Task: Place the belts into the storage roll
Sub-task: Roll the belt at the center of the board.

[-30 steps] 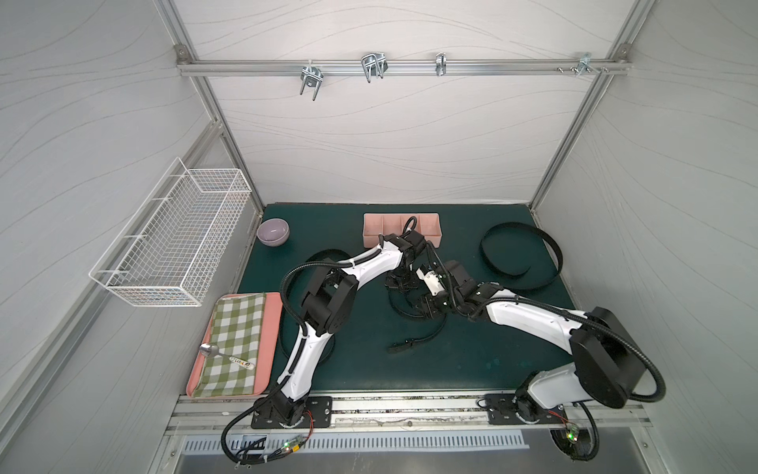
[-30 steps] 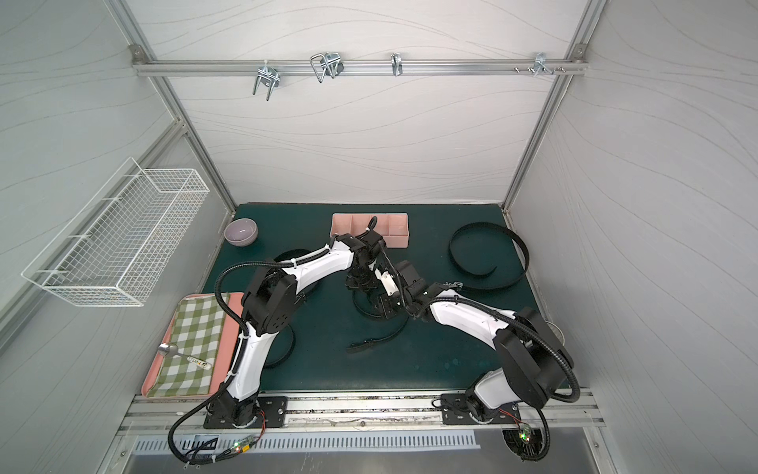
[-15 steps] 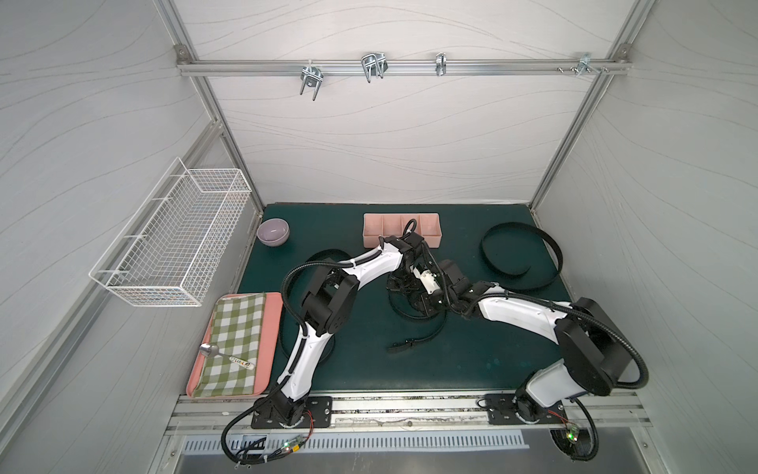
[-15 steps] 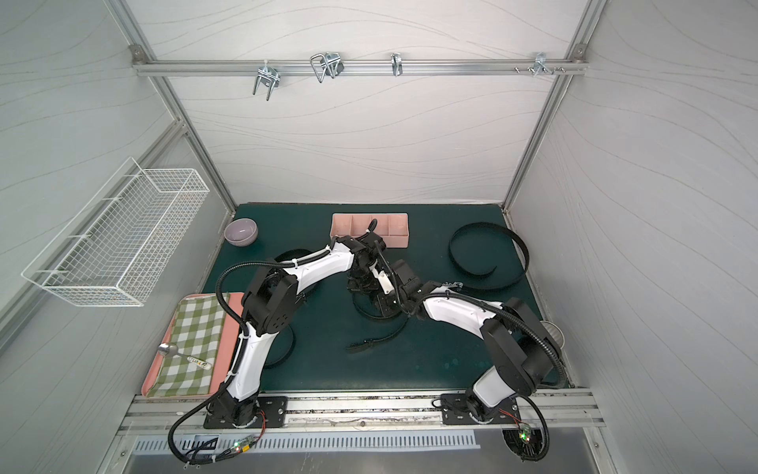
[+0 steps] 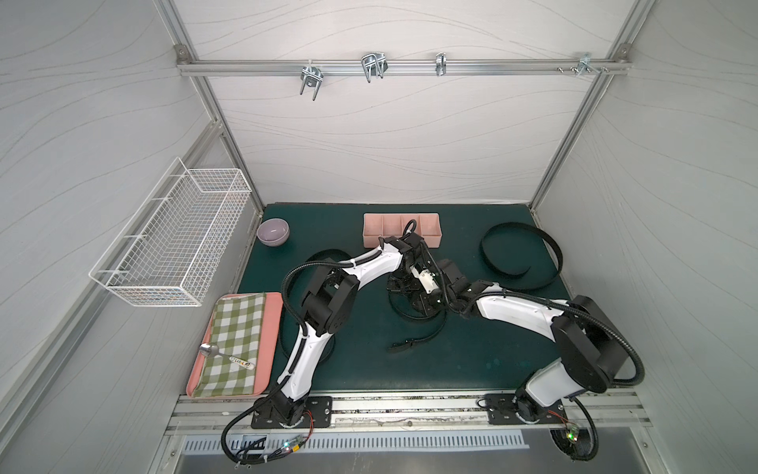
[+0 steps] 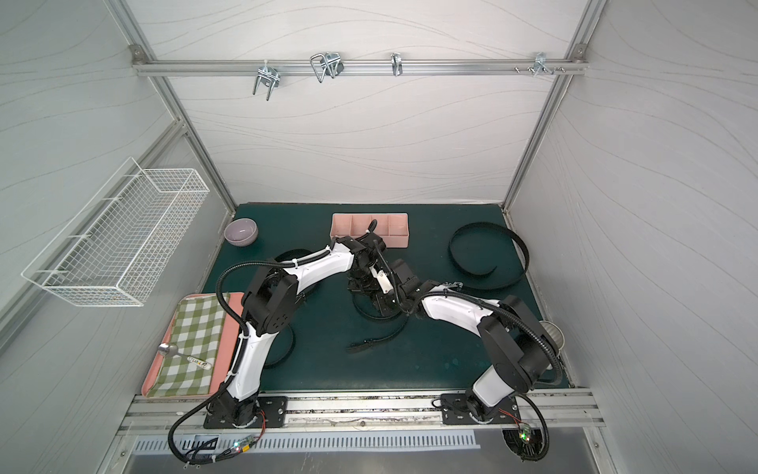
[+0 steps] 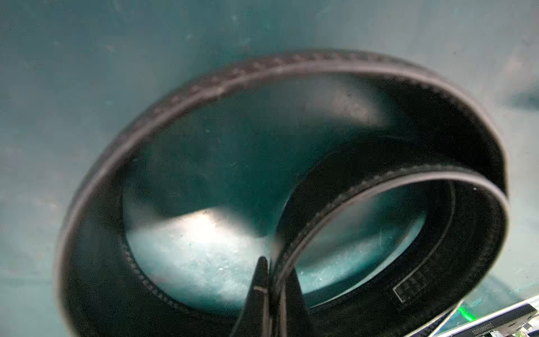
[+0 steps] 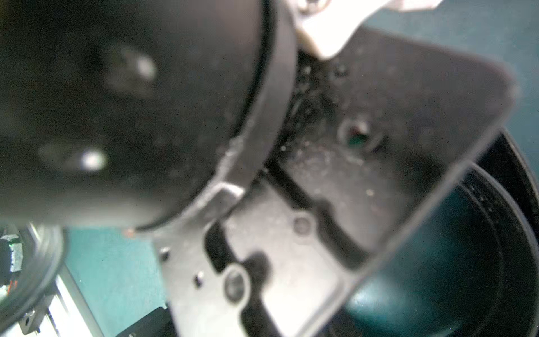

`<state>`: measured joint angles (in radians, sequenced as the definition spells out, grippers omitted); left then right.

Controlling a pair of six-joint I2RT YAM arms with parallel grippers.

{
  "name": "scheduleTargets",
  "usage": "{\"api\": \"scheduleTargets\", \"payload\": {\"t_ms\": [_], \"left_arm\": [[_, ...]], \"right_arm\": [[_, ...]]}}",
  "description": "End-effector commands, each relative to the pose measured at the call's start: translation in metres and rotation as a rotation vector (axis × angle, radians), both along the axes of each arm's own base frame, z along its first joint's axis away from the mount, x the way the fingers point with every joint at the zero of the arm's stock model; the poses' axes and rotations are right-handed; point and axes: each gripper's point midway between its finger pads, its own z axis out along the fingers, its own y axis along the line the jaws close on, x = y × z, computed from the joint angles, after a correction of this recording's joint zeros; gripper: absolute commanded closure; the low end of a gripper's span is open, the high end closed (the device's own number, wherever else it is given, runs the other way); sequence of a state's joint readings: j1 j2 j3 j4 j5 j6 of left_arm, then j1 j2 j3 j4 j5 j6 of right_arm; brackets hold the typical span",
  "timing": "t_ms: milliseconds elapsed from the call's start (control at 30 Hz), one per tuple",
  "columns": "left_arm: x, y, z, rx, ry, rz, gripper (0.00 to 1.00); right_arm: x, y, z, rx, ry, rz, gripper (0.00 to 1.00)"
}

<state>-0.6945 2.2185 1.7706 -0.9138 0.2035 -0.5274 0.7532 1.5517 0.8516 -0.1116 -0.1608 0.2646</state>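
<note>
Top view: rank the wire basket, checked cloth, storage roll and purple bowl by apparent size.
1. wire basket, though it hangs higher, nearer the camera
2. checked cloth
3. storage roll
4. purple bowl

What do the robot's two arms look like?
The left arm and right arm have smooth white shells and chunky black joints. A black ribbed cable runs along each. The left tool is black with thin, pointed fingers.

You are looking at three belts [image 5: 549, 245], one storage roll [image 5: 372, 242], one bowl [image 5: 273, 232], one basket [image 5: 172, 246], one tray [image 5: 272, 328], one spoon [image 5: 223, 356].
</note>
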Motion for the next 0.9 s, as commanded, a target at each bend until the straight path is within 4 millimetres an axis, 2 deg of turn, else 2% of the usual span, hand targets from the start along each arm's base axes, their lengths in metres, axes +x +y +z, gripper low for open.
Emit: {"api": "scheduleTargets", "payload": {"t_ms": [0, 200, 633, 733, 800, 867], "left_arm": [[0.002, -0.005, 0.014, -0.041, -0.009, 0.012, 1.00], [0.002, -0.006, 0.016, -0.050, -0.006, 0.014, 1.00], [0.002, -0.007, 0.015, -0.068, 0.002, 0.020, 1.00], [0.002, -0.008, 0.015, -0.070, 0.003, 0.020, 1.00], [0.002, -0.008, 0.015, -0.070, 0.004, 0.020, 1.00], [0.001, -0.007, 0.015, -0.069, 0.005, 0.020, 1.00]], "right_arm": [[-0.002, 0.004, 0.000, 0.005, 0.006, 0.017, 0.66], [-0.005, 0.004, -0.007, 0.003, 0.025, 0.018, 0.73], [-0.012, -0.004, -0.015, -0.016, 0.040, 0.012, 0.76], [-0.012, -0.005, -0.015, -0.018, 0.035, 0.009, 0.81], [-0.011, -0.005, -0.014, -0.017, 0.031, 0.004, 0.88], [-0.010, -0.005, -0.013, -0.016, 0.027, -0.001, 0.89]]}}
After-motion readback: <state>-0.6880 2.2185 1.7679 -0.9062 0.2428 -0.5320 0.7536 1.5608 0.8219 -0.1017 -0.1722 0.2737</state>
